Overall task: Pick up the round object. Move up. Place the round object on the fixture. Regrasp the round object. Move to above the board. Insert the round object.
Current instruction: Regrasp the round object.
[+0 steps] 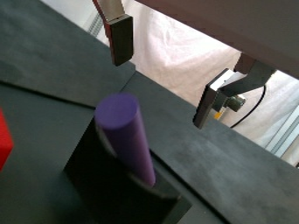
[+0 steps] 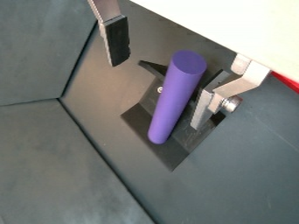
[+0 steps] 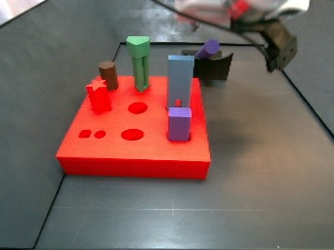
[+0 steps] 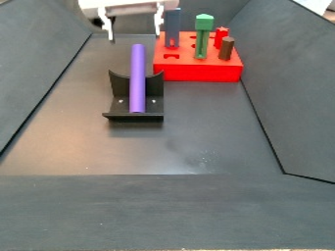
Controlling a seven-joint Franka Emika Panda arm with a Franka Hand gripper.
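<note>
Now regrasp: slim purple cylinder peg (image 2: 176, 98) leaning in dark open-topped fixture (image 4: 132, 109); gripper (image 2: 163, 54) above, jaws wide, empty. Straddle squarely, then close.

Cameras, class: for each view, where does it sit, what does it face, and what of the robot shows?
Wrist views: both ride the arm, looking down past the open gripper at the round object leaning in the fixture.
Side view: looks over the board toward the fixture; the gripper is blurred.
Side view: looks along the floor; gripper above the round object, board behind.
Shared: round object, fixture.
</note>
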